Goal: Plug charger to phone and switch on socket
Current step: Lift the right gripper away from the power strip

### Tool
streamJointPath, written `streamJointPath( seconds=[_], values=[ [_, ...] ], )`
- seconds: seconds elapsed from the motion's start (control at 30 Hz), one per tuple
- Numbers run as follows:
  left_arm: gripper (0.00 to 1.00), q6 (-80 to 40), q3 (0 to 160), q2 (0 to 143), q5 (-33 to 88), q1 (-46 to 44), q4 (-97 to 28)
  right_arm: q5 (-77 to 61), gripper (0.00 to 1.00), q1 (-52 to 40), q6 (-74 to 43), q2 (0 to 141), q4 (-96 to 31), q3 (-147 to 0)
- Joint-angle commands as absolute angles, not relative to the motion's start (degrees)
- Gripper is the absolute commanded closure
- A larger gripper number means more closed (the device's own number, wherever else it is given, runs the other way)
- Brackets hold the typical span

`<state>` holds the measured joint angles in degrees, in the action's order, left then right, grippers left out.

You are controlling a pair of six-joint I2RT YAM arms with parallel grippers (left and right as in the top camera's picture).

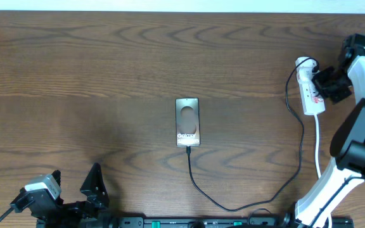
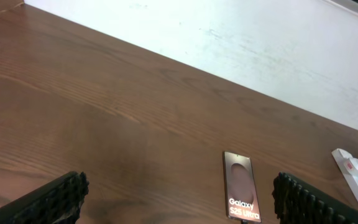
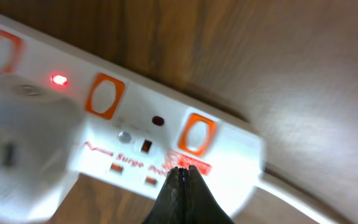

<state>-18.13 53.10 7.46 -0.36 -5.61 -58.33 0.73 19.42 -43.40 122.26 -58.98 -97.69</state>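
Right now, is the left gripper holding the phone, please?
No, the left gripper stands open and empty, well apart from the phone, which lies flat farther off.

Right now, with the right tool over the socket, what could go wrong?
1. A red lamp is already lit; the shut right tool hovers by an orange switch, and a stray press could cut power.
2. Shoving the socket could tug the charger from the phone.
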Motion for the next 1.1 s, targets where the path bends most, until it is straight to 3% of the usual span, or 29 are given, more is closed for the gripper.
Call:
streamJointPath(
  seconds=[0.0,0.33,0.73,1.07],
  values=[
    [0.03,-17.8,53.5,7.2,-0.9,-5.3,-58.3,5.9,0.99,19.5,-44.1,112.9,-59.8,-97.7],
    [0.03,-17.8,53.5,7.2,-0.9,-5.3,-58.3,3.9,0.99,19.5,-44.1,87.1,-57.1,-97.7],
    [0.03,-17.8,53.5,7.2,-0.9,0.3,-58.3,-1.0,0.99,19.5,-40.7,55.4,-35.3,-97.7],
    [0.03,-17.8,53.5,6.7,-0.9,1.3,-58.3,-0.9,0.99,19.2,-23.1,43.8,-45.8,-97.7]
  ],
)
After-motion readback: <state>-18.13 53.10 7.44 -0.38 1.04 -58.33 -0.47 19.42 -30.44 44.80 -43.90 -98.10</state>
